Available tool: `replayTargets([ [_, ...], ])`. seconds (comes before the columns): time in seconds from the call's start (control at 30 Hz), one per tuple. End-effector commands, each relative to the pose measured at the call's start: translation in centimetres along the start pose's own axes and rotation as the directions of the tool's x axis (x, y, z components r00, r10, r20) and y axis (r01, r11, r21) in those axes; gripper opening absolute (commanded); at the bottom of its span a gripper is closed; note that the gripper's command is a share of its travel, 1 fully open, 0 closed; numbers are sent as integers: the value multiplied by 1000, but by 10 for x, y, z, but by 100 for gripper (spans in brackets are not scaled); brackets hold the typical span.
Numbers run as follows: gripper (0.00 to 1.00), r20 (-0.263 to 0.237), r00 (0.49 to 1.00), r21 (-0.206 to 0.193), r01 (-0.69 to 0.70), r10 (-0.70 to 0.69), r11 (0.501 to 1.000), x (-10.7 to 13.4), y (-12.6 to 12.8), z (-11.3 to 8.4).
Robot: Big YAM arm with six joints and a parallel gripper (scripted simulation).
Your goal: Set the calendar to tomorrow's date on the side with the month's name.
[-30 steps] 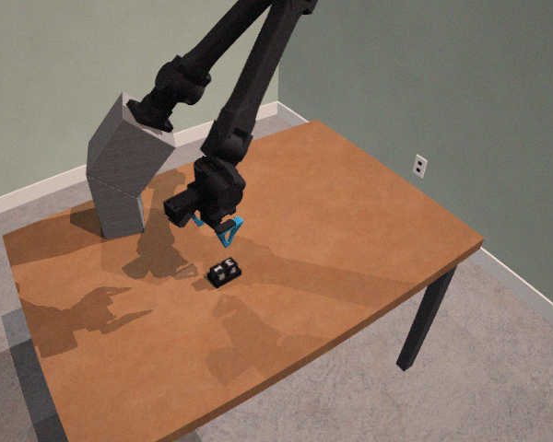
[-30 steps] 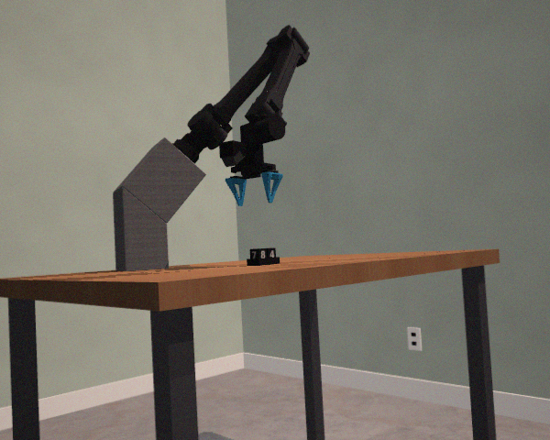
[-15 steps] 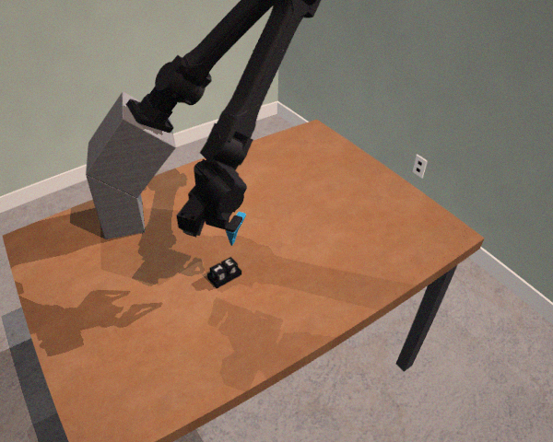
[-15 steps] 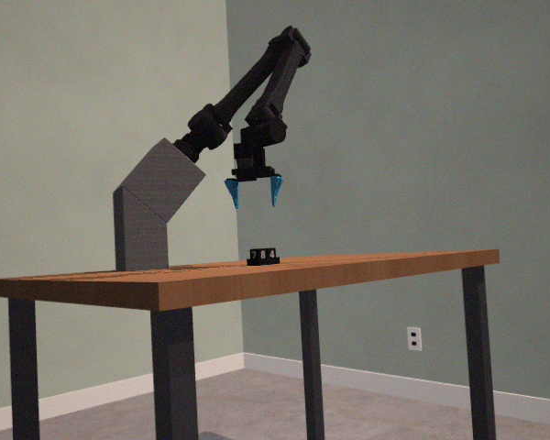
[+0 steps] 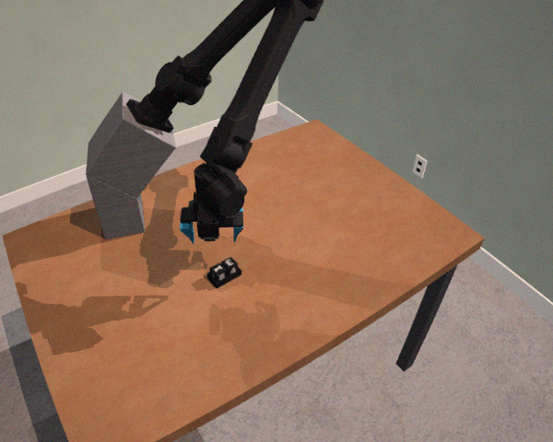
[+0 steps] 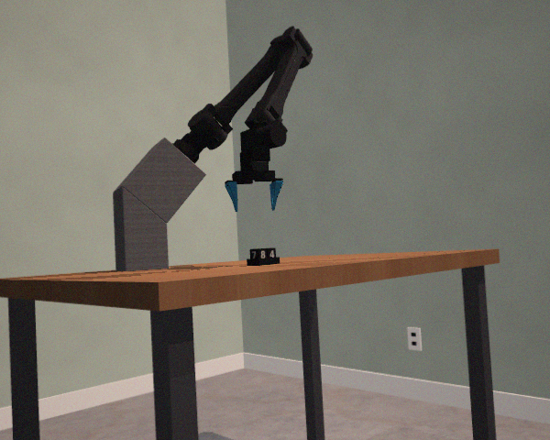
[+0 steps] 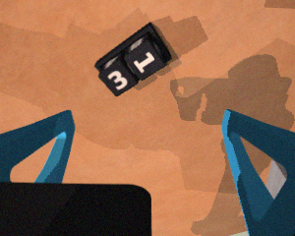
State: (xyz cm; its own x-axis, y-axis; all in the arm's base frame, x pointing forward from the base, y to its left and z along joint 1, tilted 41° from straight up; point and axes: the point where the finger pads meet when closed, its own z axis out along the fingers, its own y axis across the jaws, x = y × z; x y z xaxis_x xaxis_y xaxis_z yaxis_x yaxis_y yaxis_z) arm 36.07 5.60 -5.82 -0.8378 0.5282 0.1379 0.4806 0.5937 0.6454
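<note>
The calendar's black tray (image 5: 229, 280) (image 6: 263, 261) (image 7: 123, 45) stands flat on the table with two black cubes side by side in it. In the wrist view one cube's top (image 7: 144, 60) shows a white 1 and the other's top (image 7: 118, 79) a 3. In the exterior view the sides facing the camera show 7, 8 and 4, upright. No month's name can be read. My gripper (image 5: 214, 241) (image 6: 255, 210) (image 7: 147, 118) is open and empty, pointing down, well above the table and the cubes. In the wrist view the calendar lies beyond the fingertips, turned at a slant.
The wooden table (image 5: 343, 200) (image 6: 313, 274) carries the grey arm mount (image 5: 119, 190) (image 6: 145, 222) at its back left. The arm's shadows fall around the calendar. A wall outlet (image 5: 419, 166) (image 6: 413, 338) is off the table.
</note>
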Motion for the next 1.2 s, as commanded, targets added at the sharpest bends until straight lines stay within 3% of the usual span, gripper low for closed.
replayTargets([
  [0.0, 100, 12, 987, -3, 161, -161, 987, -4, 7, 3],
  [0.27, 100, 11, 923, -1, 385, -385, 923, -5, 7, 8],
  [0.53, 100, 14, 796, 2, 605, -605, 796, -5, 8, 12],
  [0.63, 100, 12, 780, 2, 626, -626, 780, -5, 7, 13],
  [0.67, 100, 9, 732, 2, 681, -681, 732, -4, 6, 15],
  [0.8, 100, 8, 653, 3, 757, -757, 653, -3, 6, 17],
  [1.07, 100, 9, 442, 5, 897, -897, 442, -4, 7, 21],
  [1.17, 100, 8, 426, 5, 905, -905, 426, -4, 7, 22],
])
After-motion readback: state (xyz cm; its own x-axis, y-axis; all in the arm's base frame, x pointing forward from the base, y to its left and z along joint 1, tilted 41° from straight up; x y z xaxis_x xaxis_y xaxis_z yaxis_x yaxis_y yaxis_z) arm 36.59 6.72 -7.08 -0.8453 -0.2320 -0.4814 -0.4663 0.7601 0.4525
